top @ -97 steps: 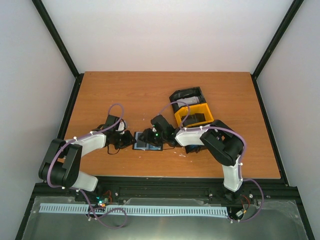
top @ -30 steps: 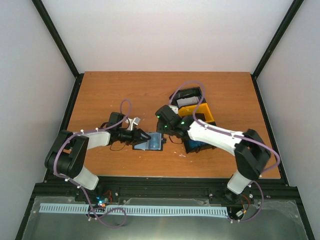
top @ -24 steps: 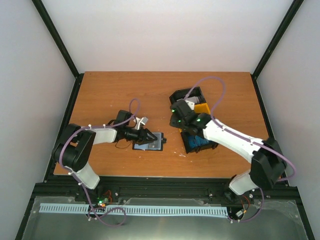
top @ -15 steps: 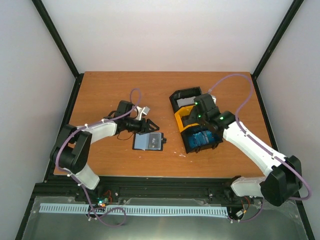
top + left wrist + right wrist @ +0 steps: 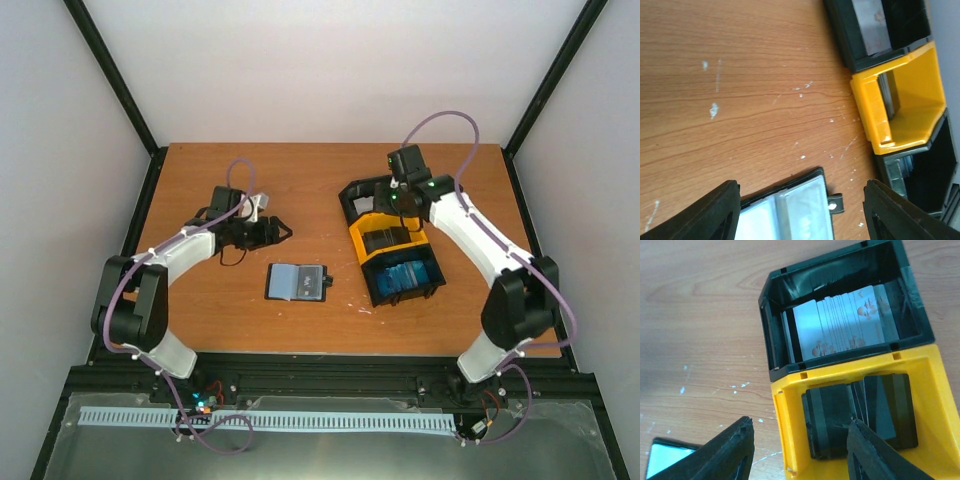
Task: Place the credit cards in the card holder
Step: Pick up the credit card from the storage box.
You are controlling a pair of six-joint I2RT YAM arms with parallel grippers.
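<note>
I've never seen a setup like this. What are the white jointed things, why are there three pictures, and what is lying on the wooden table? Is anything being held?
The white jointed things are two robot arms bolted to the near edge of the table. Each ends in a two-finger gripper. The wide picture comes from a fixed camera overhead. The two close-ups come from cameras on the wrists, so the dark shapes at the bottom of each are that arm's own fingers. On the table lie a black card holder, opened flat, and a three-compartment tray. The tray has pale cards in its far black part, dark cards in the yellow middle and blue credit cards in the near part. The left gripper is open, a little away from the holder. The right gripper is open above the tray. Neither holds anything.
</note>
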